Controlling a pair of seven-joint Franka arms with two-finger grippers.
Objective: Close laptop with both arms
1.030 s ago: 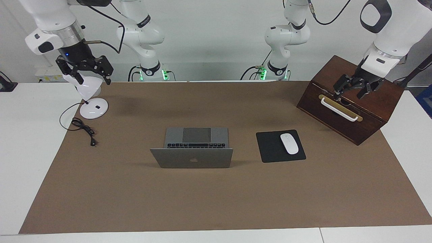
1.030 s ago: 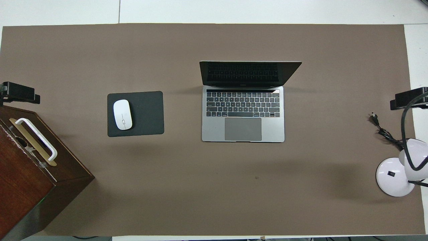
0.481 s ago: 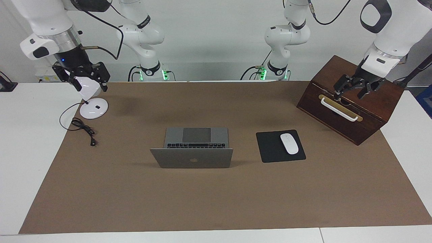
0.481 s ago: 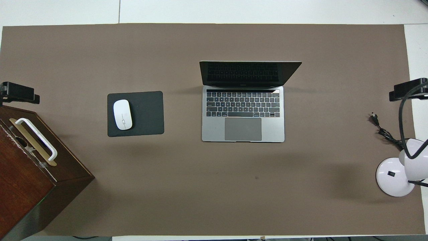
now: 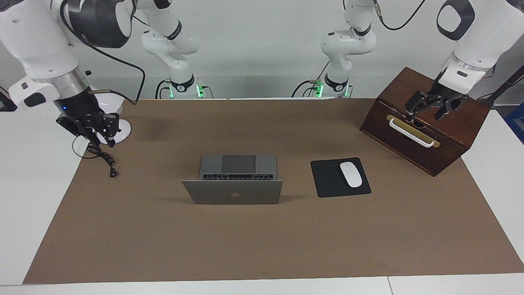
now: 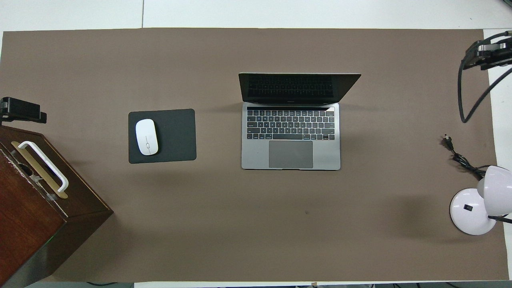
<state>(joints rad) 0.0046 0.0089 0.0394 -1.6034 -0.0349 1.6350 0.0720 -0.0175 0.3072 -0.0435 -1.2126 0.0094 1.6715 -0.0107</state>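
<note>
The silver-grey laptop stands open mid-table on the brown mat, its lid upright with the apple logo facing away from the robots. The overhead view shows the laptop's black keyboard and grey trackpad. My right gripper hangs partly closed over the mat's edge at the right arm's end, well apart from the laptop; it shows in the overhead view. My left gripper is open and empty over the wooden box, also in the overhead view.
A dark wooden box with a white handle sits at the left arm's end. A white mouse lies on a black mouse pad beside the laptop. A white desk lamp and its black cord lie at the right arm's end.
My right gripper has moved down and away from the robots. The left gripper and the laptop have not moved.
</note>
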